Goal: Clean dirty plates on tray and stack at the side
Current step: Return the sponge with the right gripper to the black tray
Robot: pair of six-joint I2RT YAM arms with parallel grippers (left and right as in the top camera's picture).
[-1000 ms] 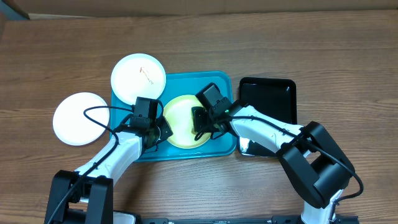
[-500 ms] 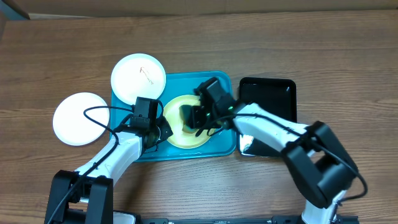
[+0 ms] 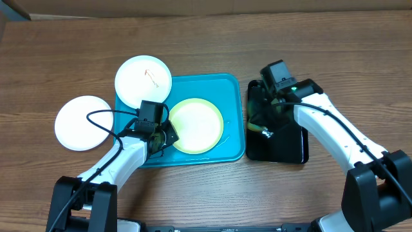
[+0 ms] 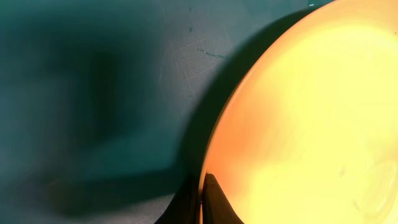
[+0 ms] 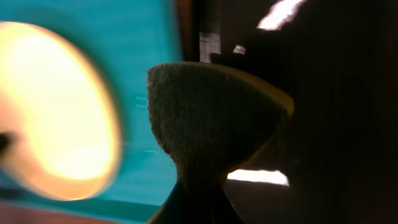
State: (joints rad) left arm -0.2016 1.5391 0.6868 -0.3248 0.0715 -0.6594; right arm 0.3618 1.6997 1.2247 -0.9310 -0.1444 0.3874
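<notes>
The turquoise tray point(image 3: 235, 87) lies in the middle of the wooden table point(image 3: 335, 45), and the pale yellow-green plate point(image 3: 196, 125) lies flat inside it, toward its near right part. The left gripper point(image 3: 166, 136) sits at that plate's near-left edge. The left wrist view shows its fingers point(image 4: 208, 200) clenched on the plate's rim, with the tray floor dark and shadowed to the left. A white plate with a small brownish smear point(image 3: 143, 80) lies over the tray's far-left corner, partly on the tray and partly out over the table. The second white plate point(image 3: 80, 122) lies flat on the table just beside the tray's left side, and no marks show on it. A glossy black tray point(image 3: 290, 90) sits just beside the turquoise tray's right edge. The right gripper point(image 3: 261, 125) hangs over the left part of this black tray, apart from all three plates. It is closed on a sponge point(image 5: 211, 118): in the right wrist view the jaws pinch the sponge's lower end, so its dark green scouring face fans out above them with a thin yellow edge at the upper right. In that same view the yellow-green plate is a blurred bright shape on the turquoise to the left, and the black tray fills the right side with a few bright reflections.
</notes>
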